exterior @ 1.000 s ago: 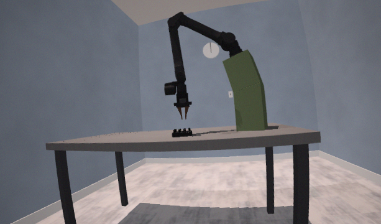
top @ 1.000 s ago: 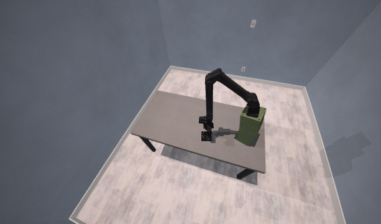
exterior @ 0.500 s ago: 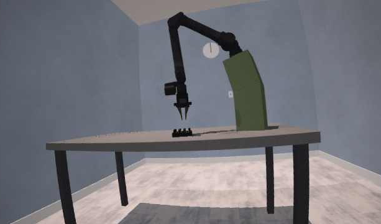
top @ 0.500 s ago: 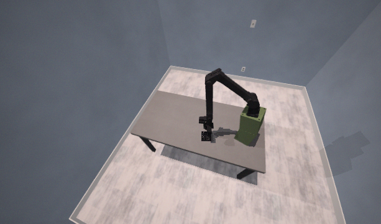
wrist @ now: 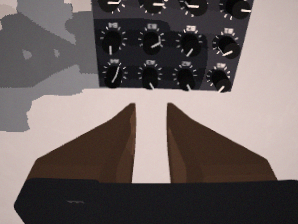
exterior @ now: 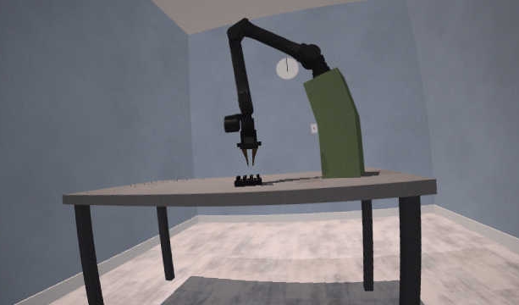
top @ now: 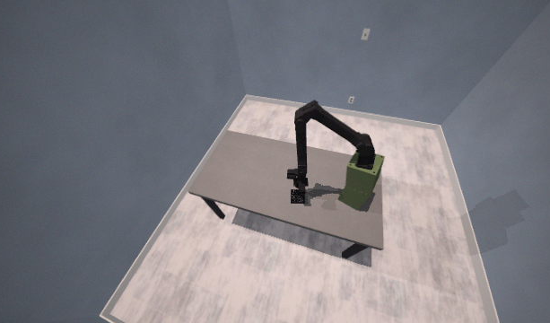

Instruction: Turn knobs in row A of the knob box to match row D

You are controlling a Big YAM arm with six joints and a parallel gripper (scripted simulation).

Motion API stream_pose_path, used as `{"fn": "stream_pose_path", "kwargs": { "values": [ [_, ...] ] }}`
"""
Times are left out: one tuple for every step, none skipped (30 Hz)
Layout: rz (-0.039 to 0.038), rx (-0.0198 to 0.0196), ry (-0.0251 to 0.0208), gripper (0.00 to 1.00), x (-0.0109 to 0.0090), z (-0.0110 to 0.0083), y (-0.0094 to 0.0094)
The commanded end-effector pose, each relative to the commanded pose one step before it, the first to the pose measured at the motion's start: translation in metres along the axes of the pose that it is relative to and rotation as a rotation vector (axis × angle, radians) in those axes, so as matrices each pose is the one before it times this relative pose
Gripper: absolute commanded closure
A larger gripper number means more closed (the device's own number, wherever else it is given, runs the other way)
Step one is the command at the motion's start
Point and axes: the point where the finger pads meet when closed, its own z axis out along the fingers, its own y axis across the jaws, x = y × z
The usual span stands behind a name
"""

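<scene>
Poised above the gray table (exterior: 166, 192), the black arm's gripper (exterior: 250, 161) hangs point-down with its two brown fingers drawn close, a narrow gap between them and nothing held. Directly below and slightly ahead of the fingertips, clear of them with open air between, the black knob box (exterior: 248, 180) stands on its feet near the table's front edge, well apart from the green pedestal (exterior: 339, 127) that carries the arm. Seen from the wrist, the box lies just beyond the fingertips, its nearest edge running across the view and three full rows of four knobs (wrist: 153, 39) visible, a fourth row cut off at the top. White lines on the knobs point various ways; the printed names are too small to read. From the overhead camera the box (top: 297, 196) looks roughly square, its sides set slightly askew to the table's edges; no long axis can be made out, nor which side bears the socket.
</scene>
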Motion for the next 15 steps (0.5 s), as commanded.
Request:
{"fn": "stream_pose_path", "kwargs": {
  "values": [
    [-0.00404, 0.00171, -0.00183, 0.81, 0.00379, 0.00785, 0.00015],
    [-0.00077, 0.00092, -0.00008, 0.81, -0.00031, 0.00131, -0.00021],
    [-0.00171, 0.00076, -0.00037, 0.81, -0.00072, 0.00129, -0.00021],
    [-0.00179, -0.00061, -0.00051, 0.81, -0.00073, 0.0013, 0.00013],
    [-0.0007, -0.00027, -0.00023, 0.81, -0.00026, 0.00135, 0.00009],
    [0.00086, 0.0004, 0.00023, 0.81, 0.0004, 0.00141, -0.00002],
    [0.00181, -0.00027, 0.00044, 0.81, 0.00084, 0.00145, 0.00017],
    [0.0018, -0.00068, 0.00044, 0.81, 0.00085, 0.00144, 0.00027],
    [0.00074, -0.00009, 0.00019, 0.81, 0.00037, 0.00137, 0.00009],
    [-0.00063, 0.00024, -0.00012, 0.81, -0.00024, 0.00128, -0.00004],
    [0.0, 0.0, 0.0, 0.81, 0.0, 0.0, 0.0],
    [0.0, 0.0, 0.0, 0.81, 0.0, 0.0, 0.0],
    [-0.01136, -0.00669, -0.00299, 0.81, -0.0047, 0.00079, 0.00134],
    [0.0015, 0.0047, 0.00063, 0.81, 0.00057, 0.00128, -0.0011],
    [0.00234, 0.00473, 0.00096, 0.81, 0.00096, 0.00127, -0.00107]
  ]
}}
